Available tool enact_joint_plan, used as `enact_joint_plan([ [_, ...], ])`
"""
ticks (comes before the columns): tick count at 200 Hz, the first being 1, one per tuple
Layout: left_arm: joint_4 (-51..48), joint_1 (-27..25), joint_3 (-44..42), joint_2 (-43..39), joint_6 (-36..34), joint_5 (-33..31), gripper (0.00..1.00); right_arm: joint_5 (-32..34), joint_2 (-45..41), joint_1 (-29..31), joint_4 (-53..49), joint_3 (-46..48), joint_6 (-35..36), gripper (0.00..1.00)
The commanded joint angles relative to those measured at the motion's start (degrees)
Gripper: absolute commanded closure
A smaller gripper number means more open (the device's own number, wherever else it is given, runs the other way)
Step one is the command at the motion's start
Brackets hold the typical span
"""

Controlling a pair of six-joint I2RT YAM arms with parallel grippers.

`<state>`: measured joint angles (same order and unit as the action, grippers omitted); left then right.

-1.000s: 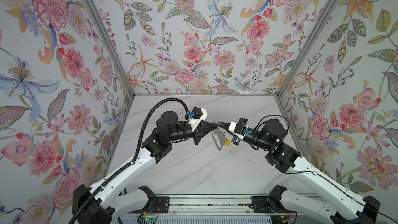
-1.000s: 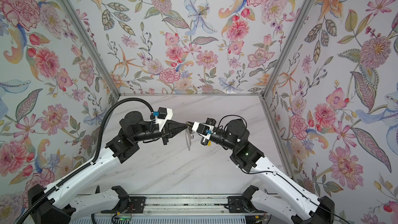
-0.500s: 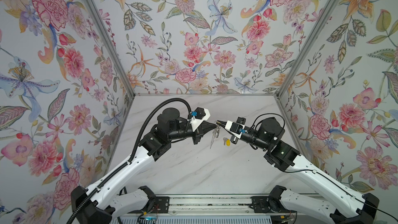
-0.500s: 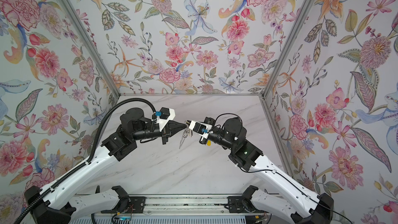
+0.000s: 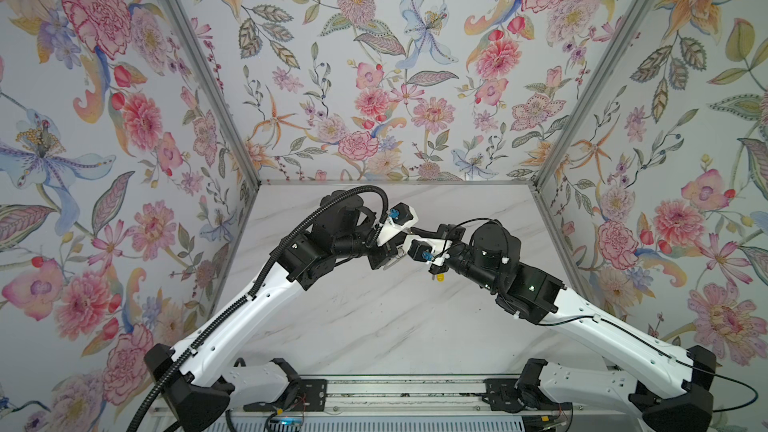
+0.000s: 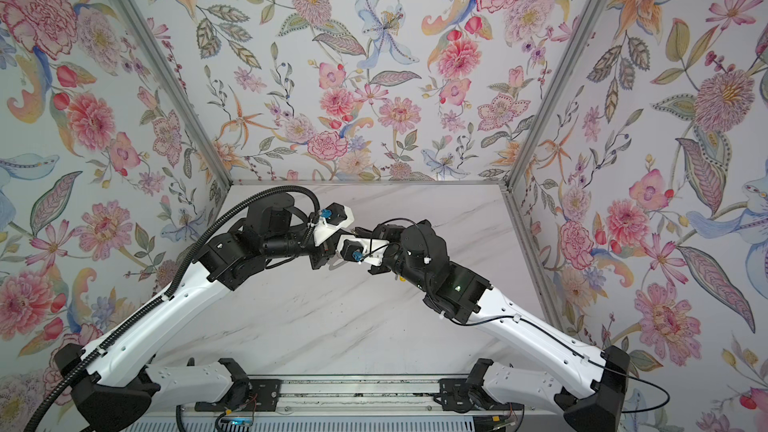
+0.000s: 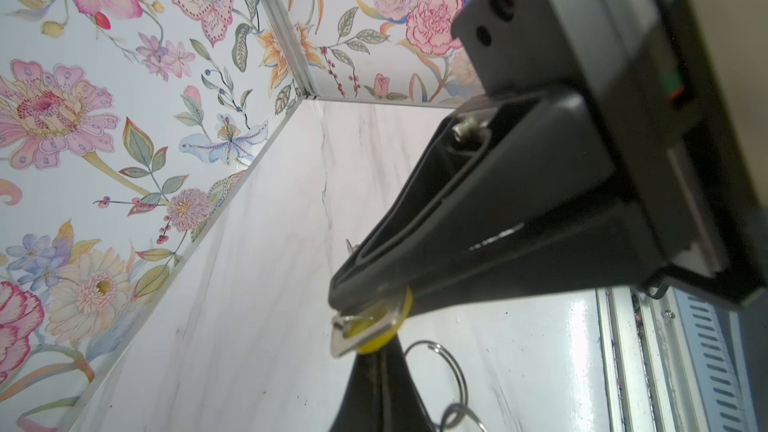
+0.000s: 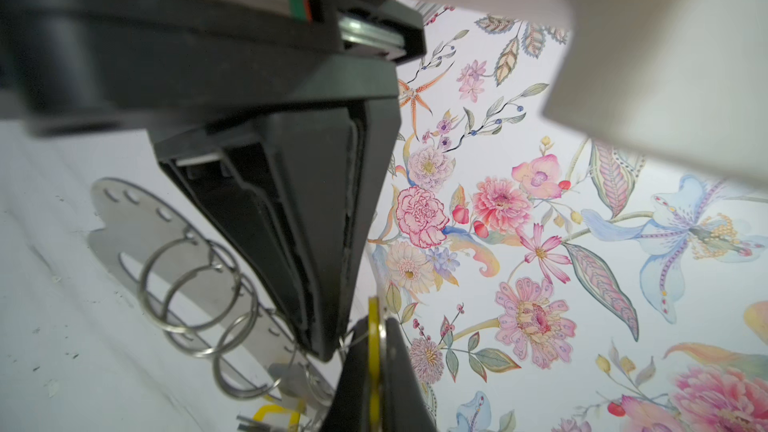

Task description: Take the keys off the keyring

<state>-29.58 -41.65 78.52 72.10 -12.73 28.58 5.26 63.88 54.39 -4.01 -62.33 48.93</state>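
Left gripper: shut at the keyring's rings.
Right gripper: pressing shut; hold unclear.
Keyring: showing clearly in both wrist views.

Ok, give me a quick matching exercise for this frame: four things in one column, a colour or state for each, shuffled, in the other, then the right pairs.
Things:
1. left claw
2. key tag
3. keyring
4. table

Colour or state:
A. white marble
B. flat grey metal with punched holes
C. shut
D. yellow

Pairs: 1-C, 2-D, 3-B, 4-A
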Motion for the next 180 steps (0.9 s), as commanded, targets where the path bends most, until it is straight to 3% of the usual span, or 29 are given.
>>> enact_joint_plan([
  [1,8.41,-3.19,-0.52,-1.58,-5.11,6.05,0.92,-3.13,2.64,1.63,0.1,-0.22,-0.41,1.0],
  [26,9.76,0.12,-3.34,-2.21,-5.1,4.69,0.86,-3.7,2.79,0.95,2.55,0.94,-3.55,1.0],
  [43,11.46,2.87,-4.51,-2.08,-2.38,6.41,0.76,-5.63,2.4,-0.3,5.11,2.25,-7.56,1.0],
  [74,11.28,3.89,-5.3,-3.55,-0.3,-0.78,0.48,-6.19,2.24,-2.01,7.35,3.95,-13.26,1.0],
  [103,8.33,4.19,-4.56,-5.99,2.08,-9.72,0.33,-2.31,3.04,-3.27,6.8,3.88,-18.54,1.0],
  [130,8.15,4.18,-7.44,-10.46,8.33,-14.56,0.28,2.83,4.52,-3.65,5.25,2.68,-23.25,1.0],
  [156,12.1,2.51,-14.02,-17.21,16.32,-11.7,0.25,8.48,7.39,-3.75,2.32,0.04,-28.72,1.0],
  [180,21.11,-3.45,-23.29,-22.67,22.68,-10.16,0.25,11.5,9.96,-3.67,0.47,-1.78,-32.63,1.0],
])
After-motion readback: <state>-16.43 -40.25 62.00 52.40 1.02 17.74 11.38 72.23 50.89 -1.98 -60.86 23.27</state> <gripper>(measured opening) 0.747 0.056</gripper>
